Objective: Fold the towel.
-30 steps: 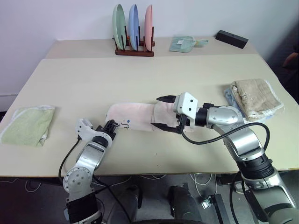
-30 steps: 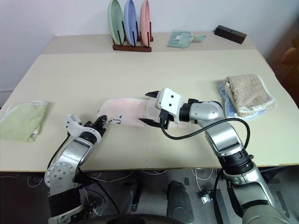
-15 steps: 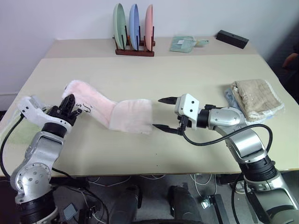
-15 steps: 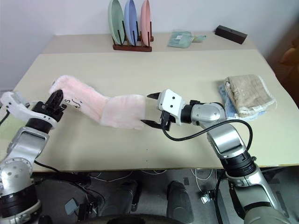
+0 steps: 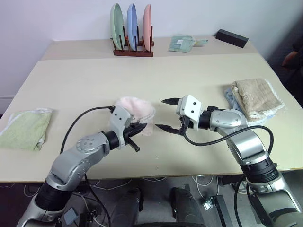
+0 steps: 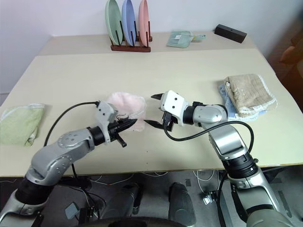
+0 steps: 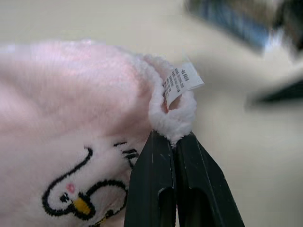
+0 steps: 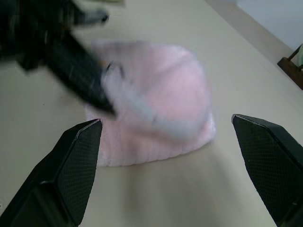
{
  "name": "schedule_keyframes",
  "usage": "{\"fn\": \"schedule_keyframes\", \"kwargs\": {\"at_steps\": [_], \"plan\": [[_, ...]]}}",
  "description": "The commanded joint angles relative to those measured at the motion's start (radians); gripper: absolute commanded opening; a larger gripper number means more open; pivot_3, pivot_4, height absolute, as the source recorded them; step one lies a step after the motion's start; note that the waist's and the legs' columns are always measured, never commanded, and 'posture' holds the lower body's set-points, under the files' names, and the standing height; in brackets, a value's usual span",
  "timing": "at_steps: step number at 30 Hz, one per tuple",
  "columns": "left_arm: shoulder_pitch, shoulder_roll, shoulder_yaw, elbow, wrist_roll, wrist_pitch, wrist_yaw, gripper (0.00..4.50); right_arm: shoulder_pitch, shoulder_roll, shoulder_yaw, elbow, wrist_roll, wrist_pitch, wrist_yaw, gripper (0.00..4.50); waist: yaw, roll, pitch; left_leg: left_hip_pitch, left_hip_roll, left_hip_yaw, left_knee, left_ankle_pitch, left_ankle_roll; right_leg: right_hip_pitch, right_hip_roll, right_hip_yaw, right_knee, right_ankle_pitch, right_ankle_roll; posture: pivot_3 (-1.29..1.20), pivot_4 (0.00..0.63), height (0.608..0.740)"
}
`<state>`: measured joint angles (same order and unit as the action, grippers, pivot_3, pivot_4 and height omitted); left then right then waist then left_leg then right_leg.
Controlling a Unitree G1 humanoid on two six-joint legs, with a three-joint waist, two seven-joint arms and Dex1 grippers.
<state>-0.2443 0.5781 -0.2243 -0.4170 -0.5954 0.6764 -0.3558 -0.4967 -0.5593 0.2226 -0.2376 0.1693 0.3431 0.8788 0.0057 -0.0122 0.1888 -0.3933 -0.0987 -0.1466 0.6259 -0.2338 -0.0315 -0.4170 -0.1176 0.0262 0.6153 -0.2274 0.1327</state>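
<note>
Two end effectors meet mid-worktop (image 5: 199,71) here. The left end effector (image 5: 140,128) is pinched tight on the fluffy white edging of the towel (image 5: 135,109), a plush pink bundle doubled over near the middle. The right end effector (image 5: 166,114) hangs just right of it, black fingers spread wide, holding nothing.
</note>
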Motion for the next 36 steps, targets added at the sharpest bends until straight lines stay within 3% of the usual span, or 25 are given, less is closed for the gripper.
{"fn": "schedule_keyframes", "kwargs": {"at_steps": [1,3,8,11,12,14,16,20,22,28,32,36], "plan": [[-0.019,-0.021,0.017,-0.003,0.023,-0.013,-0.044,0.27,-0.002,0.003,-0.017,-0.026,-0.001,-0.015,-0.011,4.5,0.002,0.0,0.0,0.0,0.0,0.0,0.0,0.0,0.0,0.0,0.0,0.0,0.0,0.0,0.0,0.0,0.15,0.74],[-0.014,-0.029,0.039,-0.012,0.015,0.0,-0.058,0.79,0.0,0.001,-0.017,-0.027,-0.003,-0.016,-0.013,4.5,0.003,0.0,0.0,0.0,0.0,0.0,0.0,0.0,0.0,0.0,0.0,0.0,0.0,0.0,0.0,0.0,0.15,0.74],[0.06,-0.013,0.178,-0.089,-0.067,0.031,-0.088,3.17,-0.005,0.003,-0.023,-0.019,-0.004,-0.014,-0.021,4.5,-0.003,0.0,0.0,0.0,0.0,0.0,0.0,0.0,0.0,-0.001,0.0,0.0,0.0,0.0,0.0,0.0,0.15,0.74],[0.122,-0.011,0.326,-0.145,-0.179,0.059,-0.089,3.17,-0.01,0.007,-0.03,-0.018,0.007,-0.005,-0.022,4.5,-0.005,0.0,0.0,0.0,0.001,0.0,-0.002,0.0,0.0,-0.002,0.0,0.0,0.0,0.0,0.001,0.0,0.15,0.74],[0.148,-0.005,0.4,-0.17,-0.238,0.07,-0.082,3.2,-0.011,0.014,-0.036,-0.021,0.023,0.004,-0.022,4.24,-0.004,0.0,0.0,0.0,0.001,0.0,-0.002,0.0,0.0,-0.002,0.0,0.0,0.0,0.0,0.001,0.0,0.15,0.74],[0.186,0.011,0.516,-0.193,-0.312,0.08,-0.075,2.55,-0.015,0.027,-0.046,-0.03,0.056,0.023,-0.017,3.67,-0.006,0.0,0.0,0.0,0.001,0.0,-0.003,0.0,0.0,-0.002,0.0,0.0,0.0,0.0,0.001,0.0,0.15,0.74],[0.173,0.013,0.564,-0.171,-0.293,0.069,-0.035,1.82,-0.031,0.066,-0.05,-0.037,0.095,0.063,-0.03,2.76,-0.005,0.0,0.0,0.0,0.001,0.0,-0.003,0.0,0.0,-0.003,0.0,0.0,0.0,0.0,0.0,0.0,0.15,0.74],[0.104,0.004,0.534,-0.094,-0.181,0.042,0.035,0.01,-0.077,0.162,-0.025,-0.022,0.112,0.121,-0.077,0.79,0.001,0.0,0.0,0.0,0.002,0.0,-0.002,0.001,-0.001,-0.002,0.001,0.0,0.0,0.001,-0.001,0.0,0.15,0.74],[0.026,-0.044,0.449,-0.007,-0.1,0.025,0.079,0.0,-0.126,0.259,0.01,0.083,0.074,0.13,-0.153,0.09,0.005,0.0,0.0,0.0,0.001,0.0,-0.002,0.001,-0.001,-0.002,0.001,0.0,0.0,0.001,-0.001,0.0,0.15,0.74],[-0.063,-0.134,0.279,0.213,0.082,-0.035,0.069,0.0,-0.187,0.393,0.11,0.373,-0.059,0.102,-0.25,0.09,-0.003,-0.001,0.0,0.001,0.001,0.0,-0.004,0.003,-0.004,-0.003,0.002,0.0,0.001,0.003,-0.002,0.0,0.15,0.74],[-0.029,-0.132,0.206,0.301,0.177,-0.083,0.026,0.0,-0.165,0.398,0.149,0.481,-0.126,0.08,-0.277,0.09,-0.017,-0.001,-0.001,0.0,0.0,0.001,-0.007,0.003,-0.006,-0.008,0.002,0.0,0.003,0.003,-0.002,0.0,0.15,0.74],[-0.017,-0.15,0.212,0.336,0.214,-0.112,0.014,0.0,-0.135,0.387,0.14,0.48,-0.143,0.072,-0.281,0.09,-0.02,0.001,-0.002,0.002,0.001,0.001,-0.01,0.003,-0.006,-0.008,0.002,0.0,0.004,0.003,-0.003,0.0,0.15,0.74]]}}
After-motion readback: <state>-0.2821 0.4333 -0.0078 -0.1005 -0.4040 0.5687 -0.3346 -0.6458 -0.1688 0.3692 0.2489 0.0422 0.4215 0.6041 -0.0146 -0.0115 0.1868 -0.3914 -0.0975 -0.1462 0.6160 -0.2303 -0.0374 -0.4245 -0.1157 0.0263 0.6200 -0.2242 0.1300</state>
